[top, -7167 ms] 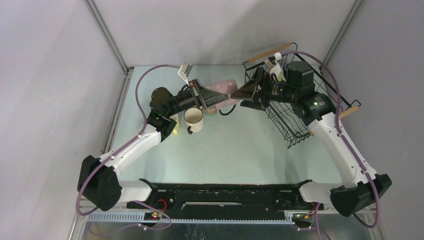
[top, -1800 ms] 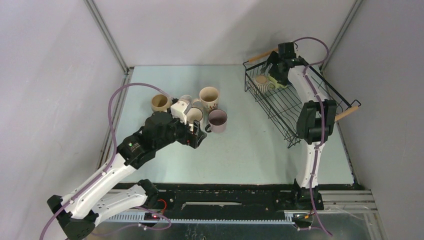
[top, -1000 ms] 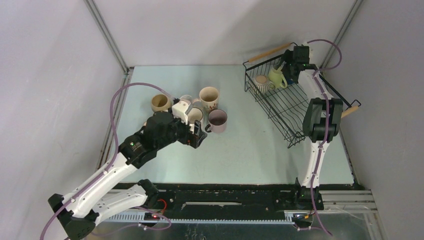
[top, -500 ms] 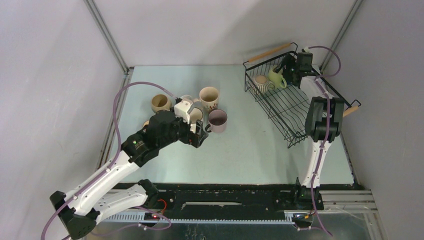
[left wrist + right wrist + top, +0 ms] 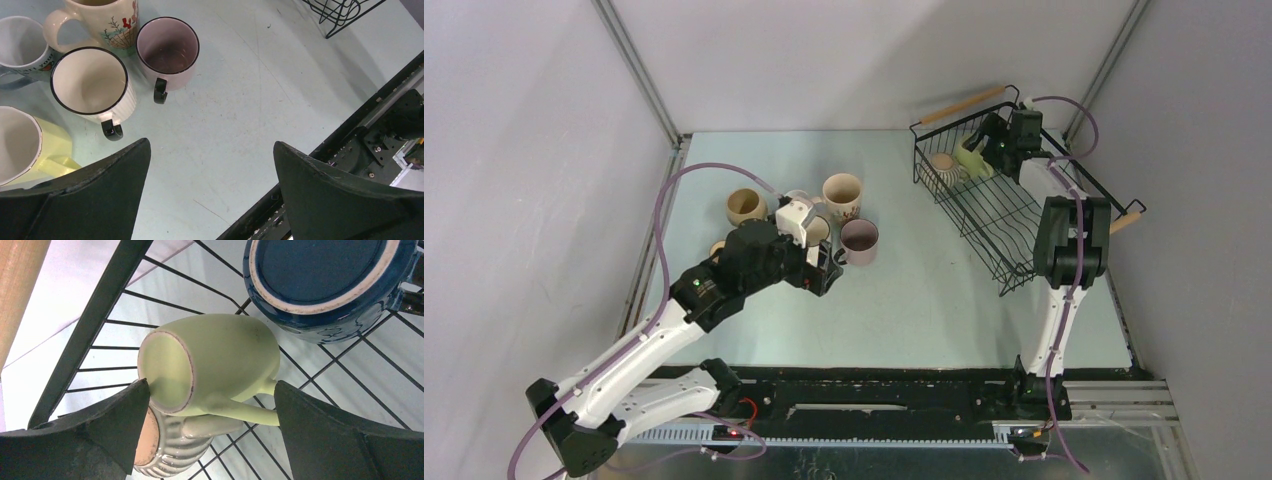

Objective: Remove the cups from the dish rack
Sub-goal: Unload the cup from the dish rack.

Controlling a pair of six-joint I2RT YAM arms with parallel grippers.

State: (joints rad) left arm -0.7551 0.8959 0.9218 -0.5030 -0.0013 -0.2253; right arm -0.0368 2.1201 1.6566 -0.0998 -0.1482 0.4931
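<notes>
Roughly two thirds done, by my count: three cups are left in the dish rack (image 5: 996, 222), which sits at the far right of the table (image 5: 924, 300), wooden handle (image 5: 964, 103) at its far end. In the right wrist view the yellow-green cup (image 5: 215, 360) lies on its side on the wires, base toward the rack wall, handle down. The ribbed beige cup (image 5: 167, 452) is tucked right under it, touching. The dark blue cup (image 5: 325, 285) is upside down just beside it. The right gripper (image 5: 211, 385) has its fingers spread wide on either side of the yellow-green cup and is not pinching it. Can't tell if a finger touches the rim. Looks like the reach for the next pick. Seven cups are out, clustered at far left of the table, all upright: two tan cups (image 5: 745, 205), floral cup (image 5: 100, 22), mauve-pink cup (image 5: 167, 50), cream cup (image 5: 90, 82) with a black rim, white cup (image 5: 20, 42), pale yellow cup (image 5: 25, 145). Most of them touch or nearly touch. The left gripper (image 5: 211, 145) hangs over bare table just near the mauve-pink and cream cups, fingers spread, holding nothing. Left to do: those three rack cups, yellow-green likely first, since it lies on top of the beige one.
</notes>
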